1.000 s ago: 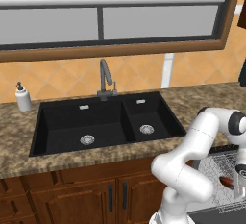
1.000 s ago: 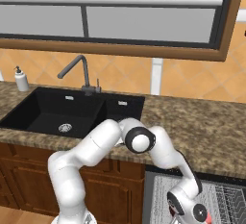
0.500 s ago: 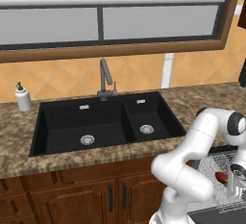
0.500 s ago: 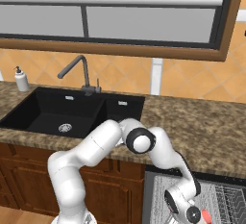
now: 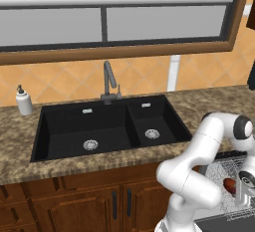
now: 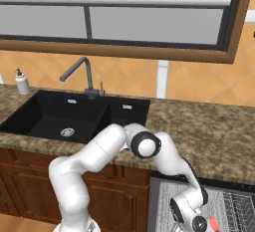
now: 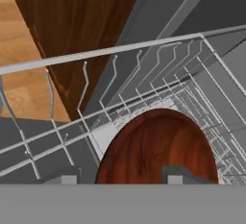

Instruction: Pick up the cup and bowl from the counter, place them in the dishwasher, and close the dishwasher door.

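From my station I see the arm folded low to the side of the sink (image 5: 109,129), its hand down in the dishwasher (image 6: 229,206), whose grey wire rack (image 7: 158,69) stands pulled out below the speckled granite surface (image 6: 209,126). In the hand view a reddish-brown, wood-grained rounded vessel (image 7: 158,146) sits in the rack directly ahead of the end effector (image 7: 120,180); I take it for the bowl or the cup, but I cannot tell which. One dark fingertip (image 7: 178,174) shows in front of its lower edge and the other lies off to the side of it, so the jaws stand partly apart, and I cannot tell whether they have hold of the vessel or merely flank it. In the left base view the same item shows as a small red-brown shape (image 5: 230,185) on the rack beside the wrist. The dishwasher door is not shut, since the rack is out in the open. On the surface I see the grey faucet (image 5: 108,79) behind the sink and a white soap dispenser (image 5: 23,101) at its far end.
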